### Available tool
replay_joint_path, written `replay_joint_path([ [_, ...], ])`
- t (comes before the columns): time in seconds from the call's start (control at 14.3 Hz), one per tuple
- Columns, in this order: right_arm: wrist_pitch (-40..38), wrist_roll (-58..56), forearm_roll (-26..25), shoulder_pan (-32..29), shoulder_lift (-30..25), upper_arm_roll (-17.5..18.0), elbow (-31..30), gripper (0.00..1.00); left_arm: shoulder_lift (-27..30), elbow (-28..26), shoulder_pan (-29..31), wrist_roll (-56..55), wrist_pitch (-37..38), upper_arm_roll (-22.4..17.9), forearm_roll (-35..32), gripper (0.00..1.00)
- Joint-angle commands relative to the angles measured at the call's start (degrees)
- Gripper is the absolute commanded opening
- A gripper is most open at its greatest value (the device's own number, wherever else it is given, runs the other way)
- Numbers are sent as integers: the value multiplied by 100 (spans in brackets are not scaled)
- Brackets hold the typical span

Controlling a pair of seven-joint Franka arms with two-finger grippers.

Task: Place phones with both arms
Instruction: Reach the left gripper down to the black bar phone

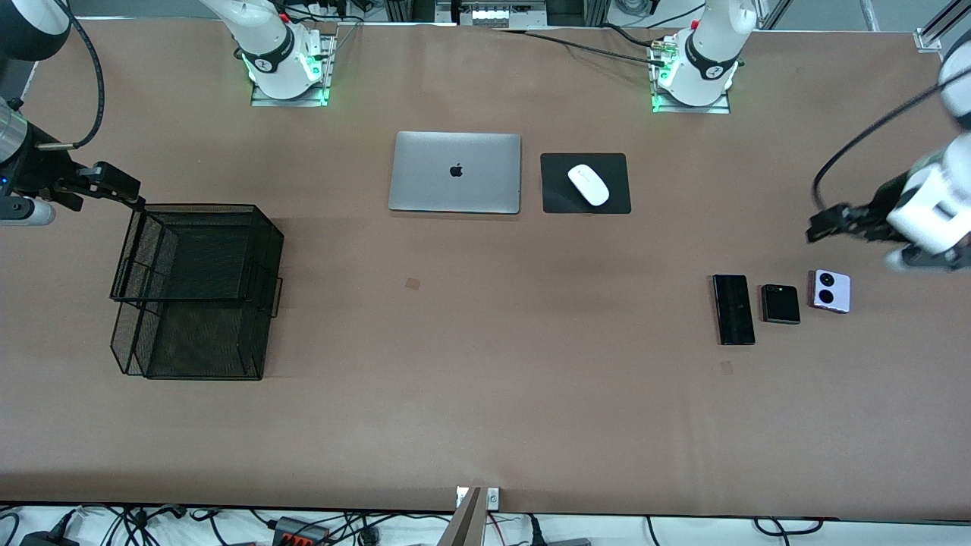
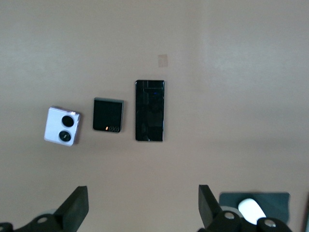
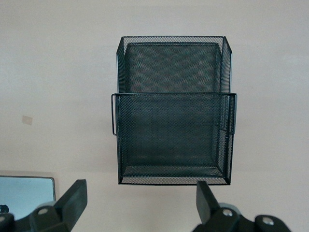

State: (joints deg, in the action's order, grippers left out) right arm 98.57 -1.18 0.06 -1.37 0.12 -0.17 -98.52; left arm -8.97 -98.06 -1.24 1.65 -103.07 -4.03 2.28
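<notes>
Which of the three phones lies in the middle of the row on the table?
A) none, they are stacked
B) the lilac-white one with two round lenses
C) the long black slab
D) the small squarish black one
D: the small squarish black phone lies flat between the long black slab and the lilac-white phone, all three side by side and apart from each other on the table.

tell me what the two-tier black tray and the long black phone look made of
Two-tier tray: black wire mesh, likely painted metal; the table shows through its walls. Long black phone: smooth glossy slab, probably glass-faced; faint reflections show in the left wrist view.
</notes>
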Motion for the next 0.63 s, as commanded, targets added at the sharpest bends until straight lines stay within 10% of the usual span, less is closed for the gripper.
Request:
replay_joint_path([
  [0.0,-22,-14,-76,-92,-65,105,-1,100,-981,103,-104,414,-608,121,43,100],
  [0.56,-207,12,-76,-92,-47,97,131,100,-1828,-818,44,442,-2795,139,158,100],
])
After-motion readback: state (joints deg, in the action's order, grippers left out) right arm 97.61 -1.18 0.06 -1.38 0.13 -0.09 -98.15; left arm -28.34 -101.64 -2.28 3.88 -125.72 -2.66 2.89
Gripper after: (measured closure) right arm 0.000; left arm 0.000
